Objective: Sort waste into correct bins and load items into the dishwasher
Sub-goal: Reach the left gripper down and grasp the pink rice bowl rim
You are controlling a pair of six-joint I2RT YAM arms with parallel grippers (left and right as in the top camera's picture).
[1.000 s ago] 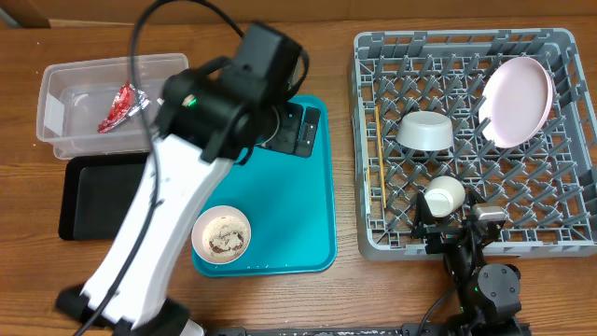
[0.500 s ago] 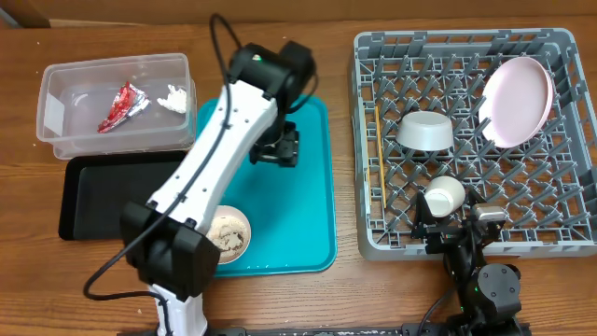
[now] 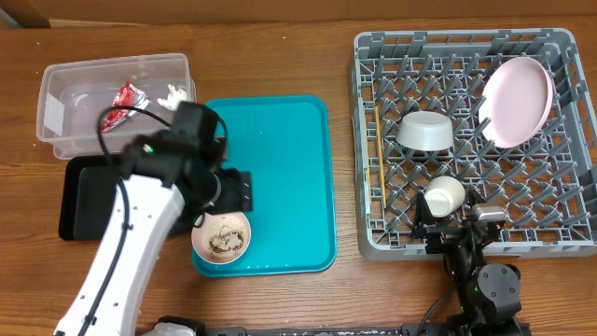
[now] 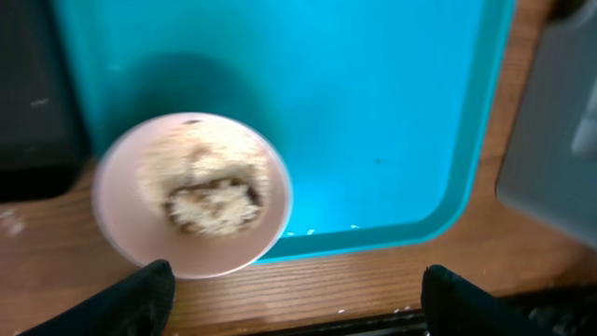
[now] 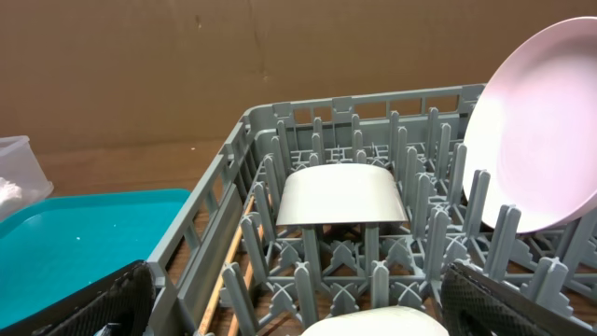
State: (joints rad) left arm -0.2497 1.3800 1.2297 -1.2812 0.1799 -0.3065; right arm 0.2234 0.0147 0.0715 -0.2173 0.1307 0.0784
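1. Overhead: the left gripper (image 3: 233,189) hangs over the teal tray (image 3: 289,168), just at 12 o'clock of the small pinkish-white bowl (image 3: 222,235). The bowl sits in the tray's 7 o'clock corner and has rice with brown scraps (image 3: 224,243) in it. At the table's 10 o'clock, the clear tub (image 3: 93,70) holds the red-and-silver wrapper (image 3: 124,101) and the white napkin (image 3: 173,93). The black tray (image 3: 79,201) lies just at the tub's 6 o'clock. At 3 o'clock, the grey dish rack (image 3: 560,215) carries the pink plate (image 3: 516,101) on edge, the grey bowl (image 3: 425,131) mouth down, the white cup (image 3: 444,195), and the chopsticks (image 3: 378,163) along its 9 o'clock side.
2. Left wrist: the 2 fingertips (image 4: 112,303) stand wide apart, released and grasping nothing. The bowl lies toward 9 o'clock, nearer the left-hand fingertip.
3. Right wrist: the right gripper (image 5: 298,317) is spread wide and empty at the rack's 6 o'clock edge. The grey bowl is at 12 o'clock ahead of it and the plate at 2 o'clock.
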